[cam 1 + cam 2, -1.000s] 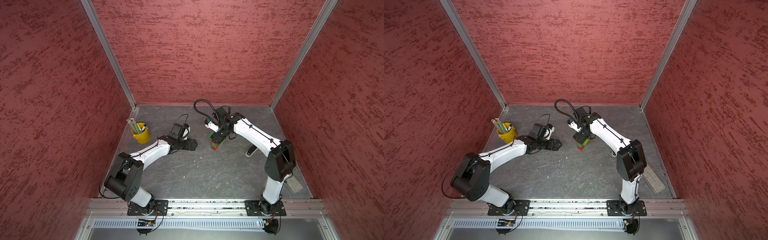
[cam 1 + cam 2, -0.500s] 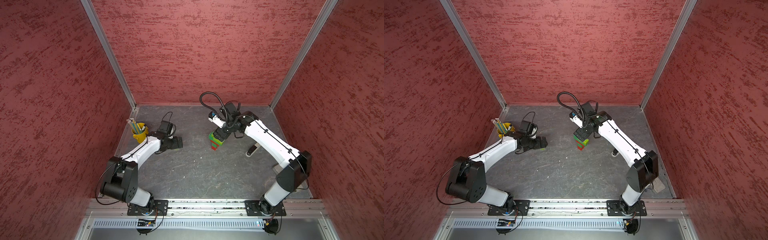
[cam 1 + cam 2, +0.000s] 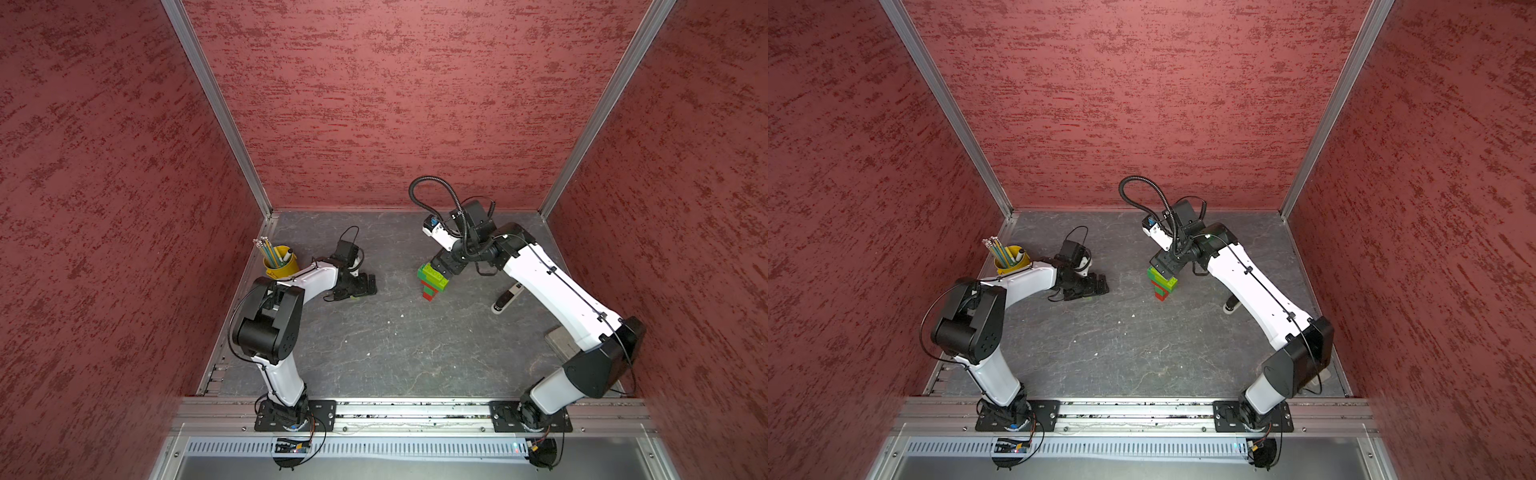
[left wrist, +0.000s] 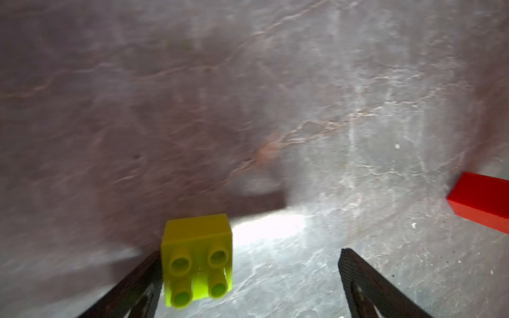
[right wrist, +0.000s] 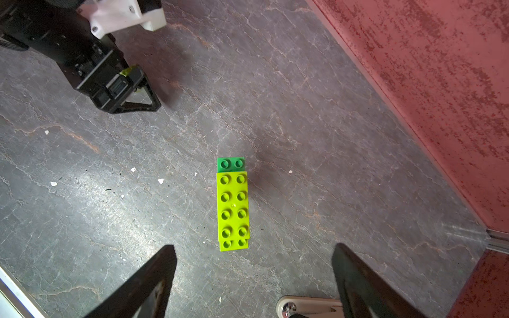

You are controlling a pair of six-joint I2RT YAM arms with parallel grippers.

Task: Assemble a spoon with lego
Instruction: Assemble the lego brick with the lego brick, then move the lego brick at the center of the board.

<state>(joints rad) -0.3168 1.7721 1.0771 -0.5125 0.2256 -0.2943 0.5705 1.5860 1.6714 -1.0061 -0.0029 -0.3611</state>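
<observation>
In both top views the spoon [image 3: 432, 282] [image 3: 1162, 282] stands on end on the grey table, red foot down and lime and dark green head up. My right gripper [image 3: 444, 266] [image 3: 1165, 264] hangs well above its top. In the right wrist view the right gripper [image 5: 254, 247] is open and empty, and the spoon's long lime top brick [image 5: 233, 209] sits below, apart from both fingers. My left gripper [image 3: 365, 286] [image 4: 249, 253] is low over the table, open wide. A small lime lego brick [image 4: 197, 258] stands studs up by one finger [image 4: 143, 278], ungripped.
A yellow cup [image 3: 281, 262] [image 3: 1012, 259] of pencils stands at the back left beside the left arm. A white tool [image 3: 507, 297] [image 5: 308, 309] lies on the table under the right arm. A grey block [image 3: 559, 343] lies near the right wall. A red block [image 4: 482, 202] shows at the edge of the left wrist view.
The right gripper's jaws have spread and it has lifted well clear of the spoon, which stays standing. The left arm has drawn back from the middle toward the cup side.
</observation>
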